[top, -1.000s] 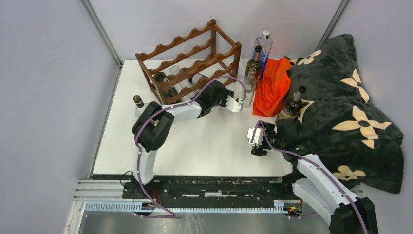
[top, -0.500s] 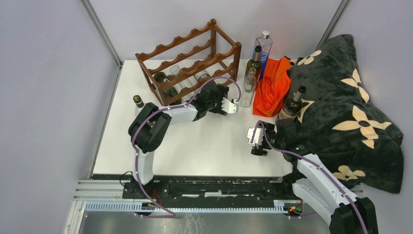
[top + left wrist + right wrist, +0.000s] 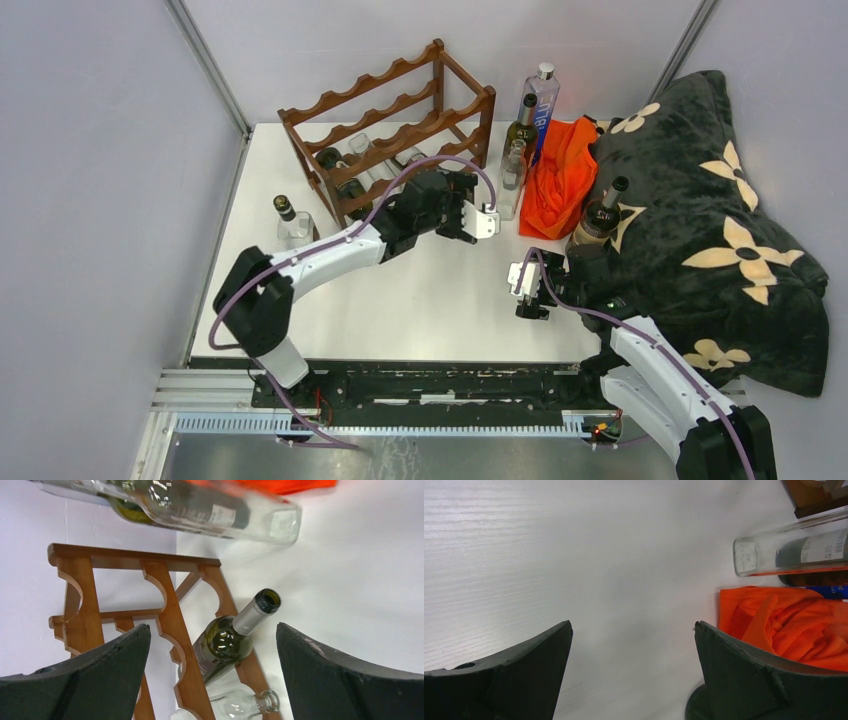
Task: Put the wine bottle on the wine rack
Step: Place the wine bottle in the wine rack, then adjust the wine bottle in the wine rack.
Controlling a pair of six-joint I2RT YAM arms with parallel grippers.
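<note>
White table (image 3: pixel 430 300); wine bottle (image 3: pixel 222 642) mouth, left wrist view only

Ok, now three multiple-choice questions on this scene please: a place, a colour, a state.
1. Where does the wine rack stand? A near right corner; B far left of the table; C under it.
2. What colour is the cloth beside the blanket? A orange; B blue; C yellow.
3. How is the left tool? A shut on the wine rack; B shut on the cloth; C open, empty.
1 B: it is by the far left corner. 2 A: clearly orange. 3 C: fingers wide apart, gripping nothing.
</note>
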